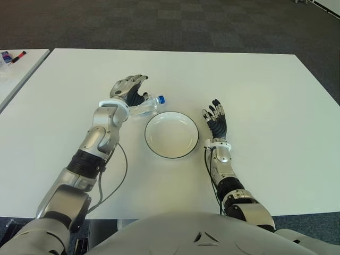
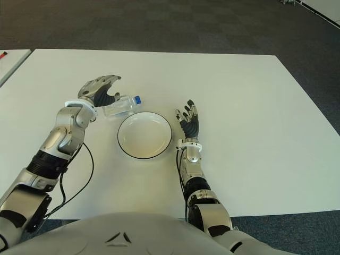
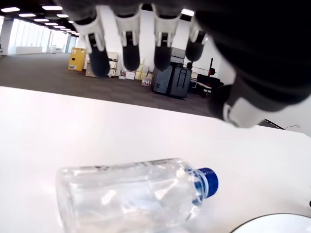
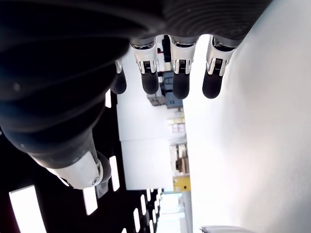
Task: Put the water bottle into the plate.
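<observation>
While on its side, water bottle (image 1: 144, 107) cap toward plate (image 1: 171, 135); left hand (image 1: 129, 90) fingers spread above.

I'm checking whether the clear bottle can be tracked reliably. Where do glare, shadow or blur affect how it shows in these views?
Left wrist view: the bottle is sharp, with bright reflections on its clear wall, while the left hand above it is dark and blurred. Eye views: the bottle is partly hidden by that hand and pale against the white table; only its blue cap stands out. Right wrist view: not visible.
</observation>
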`<act>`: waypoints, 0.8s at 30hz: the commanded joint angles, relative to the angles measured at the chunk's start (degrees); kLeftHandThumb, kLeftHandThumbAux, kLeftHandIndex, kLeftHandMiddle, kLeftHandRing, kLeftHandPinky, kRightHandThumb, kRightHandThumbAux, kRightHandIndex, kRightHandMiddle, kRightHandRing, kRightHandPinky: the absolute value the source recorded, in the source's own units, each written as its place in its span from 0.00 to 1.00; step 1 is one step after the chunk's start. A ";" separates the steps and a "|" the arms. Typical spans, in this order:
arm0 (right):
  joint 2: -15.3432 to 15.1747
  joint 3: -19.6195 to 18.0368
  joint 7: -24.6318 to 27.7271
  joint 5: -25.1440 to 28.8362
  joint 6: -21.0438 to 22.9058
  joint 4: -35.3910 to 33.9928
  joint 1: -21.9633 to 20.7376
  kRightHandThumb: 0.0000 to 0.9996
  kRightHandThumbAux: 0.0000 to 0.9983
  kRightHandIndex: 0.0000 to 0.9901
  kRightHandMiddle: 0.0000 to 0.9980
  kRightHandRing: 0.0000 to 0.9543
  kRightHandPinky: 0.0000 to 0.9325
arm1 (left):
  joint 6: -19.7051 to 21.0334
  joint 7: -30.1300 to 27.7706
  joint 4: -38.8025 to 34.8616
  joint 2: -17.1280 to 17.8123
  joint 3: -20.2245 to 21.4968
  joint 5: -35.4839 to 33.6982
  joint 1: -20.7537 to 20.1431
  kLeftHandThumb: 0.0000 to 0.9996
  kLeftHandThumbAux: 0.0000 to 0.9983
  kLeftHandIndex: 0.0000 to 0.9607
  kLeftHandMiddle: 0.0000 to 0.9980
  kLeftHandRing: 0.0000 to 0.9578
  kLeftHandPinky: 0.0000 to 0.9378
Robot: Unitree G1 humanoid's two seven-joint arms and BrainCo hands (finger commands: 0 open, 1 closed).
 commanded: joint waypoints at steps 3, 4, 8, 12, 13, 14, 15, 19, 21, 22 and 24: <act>2.12 -0.41 -0.01 0.38 2.92 3.60 3.03 0.05 0.73 0.08 0.09 0.10 0.14 | -0.63 -1.12 2.20 0.60 -0.86 -1.57 -1.07 0.54 0.47 0.00 0.04 0.06 0.12; 2.16 -0.44 0.03 0.44 2.78 3.60 3.05 0.05 0.73 0.08 0.09 0.10 0.14 | -0.81 -1.10 2.41 0.67 -0.89 -1.79 -1.13 0.54 0.47 0.00 0.04 0.05 0.12; 2.30 -0.50 0.04 0.53 2.49 3.55 3.09 0.05 0.73 0.08 0.09 0.09 0.14 | -1.48 -0.94 3.08 0.82 -0.89 -2.55 -1.22 0.55 0.46 0.00 0.02 0.03 0.10; 2.29 -0.39 -0.07 0.34 2.32 3.48 3.17 0.05 0.73 0.08 0.09 0.10 0.14 | -2.38 -0.72 3.92 1.02 -0.90 -3.42 -1.31 0.54 0.48 0.00 0.01 0.01 0.08; 2.28 -0.34 -0.13 0.26 2.37 3.47 3.17 0.05 0.73 0.08 0.09 0.10 0.14 | -2.73 -0.61 4.10 1.07 -0.85 -3.68 -1.31 0.54 0.48 0.00 0.01 0.01 0.08; 2.27 -0.31 -0.17 0.21 2.41 3.47 3.18 0.05 0.72 0.08 0.09 0.10 0.15 | -2.99 -0.51 4.25 1.12 -0.82 -3.89 -1.31 0.53 0.49 0.00 0.00 0.01 0.07; 2.25 -0.29 -0.26 0.15 2.43 3.50 3.16 0.05 0.72 0.08 0.09 0.10 0.15 | -3.65 -0.10 4.93 1.26 -0.82 -4.18 -1.31 0.53 0.49 0.00 0.00 0.01 0.07; 2.17 -0.30 -0.41 0.05 2.59 3.67 3.04 0.05 0.72 0.08 0.09 0.10 0.15 | -5.62 1.21 6.95 1.59 -0.82 -4.75 -1.37 0.37 0.59 0.00 0.00 0.00 0.06; 2.13 -0.31 -0.39 0.06 2.67 3.74 3.00 0.05 0.72 0.08 0.09 0.10 0.14 | -6.45 1.72 7.52 1.69 -0.75 -5.03 -1.33 0.29 0.63 0.00 0.00 0.00 0.06; 2.12 -0.32 -0.39 0.06 2.69 3.77 2.99 0.05 0.72 0.08 0.09 0.10 0.14 | -6.78 1.91 7.74 1.73 -0.72 -5.14 -1.32 0.24 0.66 0.00 0.00 0.00 0.05; 2.13 -0.33 -0.40 0.08 2.62 3.80 2.98 0.05 0.71 0.08 0.09 0.10 0.15 | -7.42 2.20 8.23 1.83 -0.69 -5.40 -1.32 0.17 0.70 0.00 0.00 0.00 0.04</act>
